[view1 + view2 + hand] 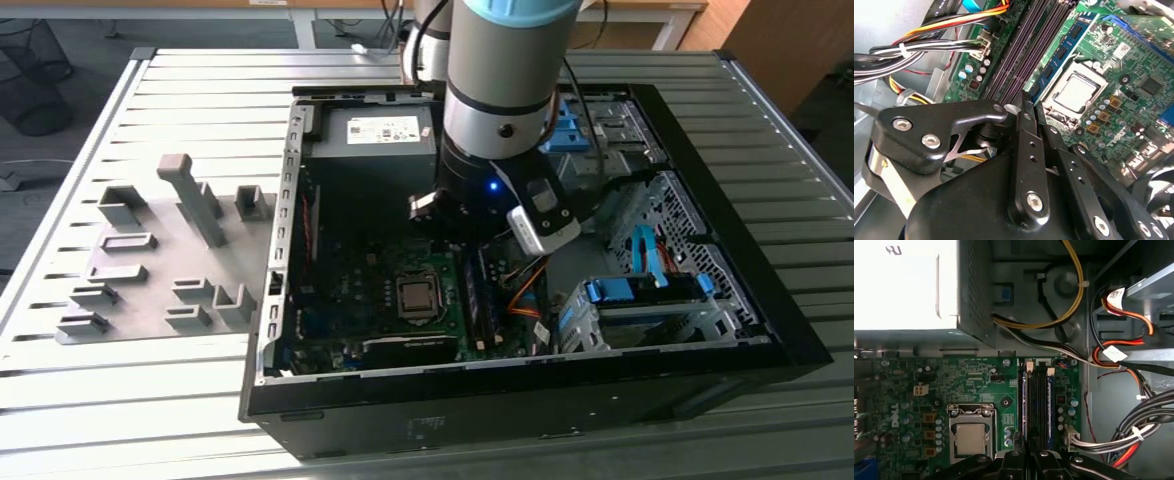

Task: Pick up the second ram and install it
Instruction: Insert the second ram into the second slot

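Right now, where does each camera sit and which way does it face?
Exterior view: off the arm, above a case corner, looking down into the open PC case; arm shows.
First wrist view: on the wrist, facing straight down at the motherboard; pincer shows.
Second wrist view: beside the pincer, looking obliquely across the board.
Both wrist views share the CPU socket and RAM slots.
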Available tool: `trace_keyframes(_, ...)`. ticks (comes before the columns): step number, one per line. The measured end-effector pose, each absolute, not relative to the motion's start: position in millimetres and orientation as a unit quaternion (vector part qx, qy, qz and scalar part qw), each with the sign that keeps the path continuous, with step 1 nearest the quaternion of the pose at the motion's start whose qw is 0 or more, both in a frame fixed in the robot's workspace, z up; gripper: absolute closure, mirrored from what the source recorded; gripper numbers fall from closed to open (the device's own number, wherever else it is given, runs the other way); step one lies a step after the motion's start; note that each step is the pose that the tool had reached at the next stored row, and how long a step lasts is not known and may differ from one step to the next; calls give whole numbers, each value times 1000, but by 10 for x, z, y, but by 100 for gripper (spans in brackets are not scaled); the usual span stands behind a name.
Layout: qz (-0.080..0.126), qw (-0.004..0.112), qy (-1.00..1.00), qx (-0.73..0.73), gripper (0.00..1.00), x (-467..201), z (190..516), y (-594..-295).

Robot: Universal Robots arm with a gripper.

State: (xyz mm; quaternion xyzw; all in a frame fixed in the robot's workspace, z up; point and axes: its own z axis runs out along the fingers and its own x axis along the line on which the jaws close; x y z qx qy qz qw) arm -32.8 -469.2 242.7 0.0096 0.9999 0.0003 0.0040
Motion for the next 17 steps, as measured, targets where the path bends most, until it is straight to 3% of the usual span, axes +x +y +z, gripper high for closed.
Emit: trace_keyframes(17,2,4,1000,4,86,-303,2266,-4696)
